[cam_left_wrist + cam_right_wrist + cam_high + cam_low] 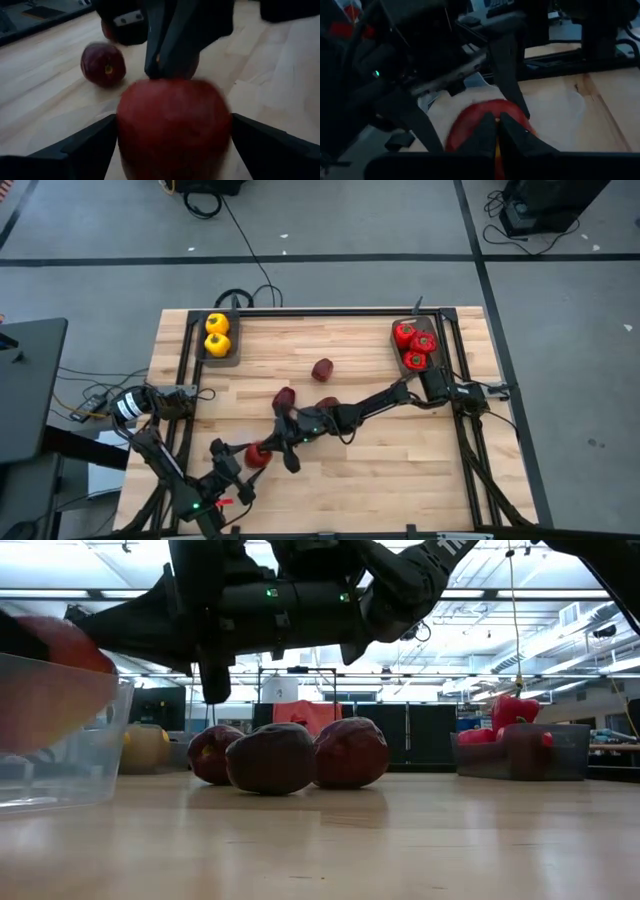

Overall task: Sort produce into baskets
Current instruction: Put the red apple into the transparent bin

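Red, glossy apple [258, 455] sits between the left gripper's [245, 457] spread fingers [85, 147] at the table's near edge, over the clear basket [60, 765]; whether they press it, you cannot tell. Right gripper [283, 442] hovers touching-close beside it, fingers pinched together, grasping nothing. Done so far: two yellow peppers [217, 335] in the far-left grey tray [203, 351], three red peppers [414, 345] in the far-right tray [436, 321]. Left for you: three matte, roundish maroon fruits [272, 757] loose on the wood table [400, 450].
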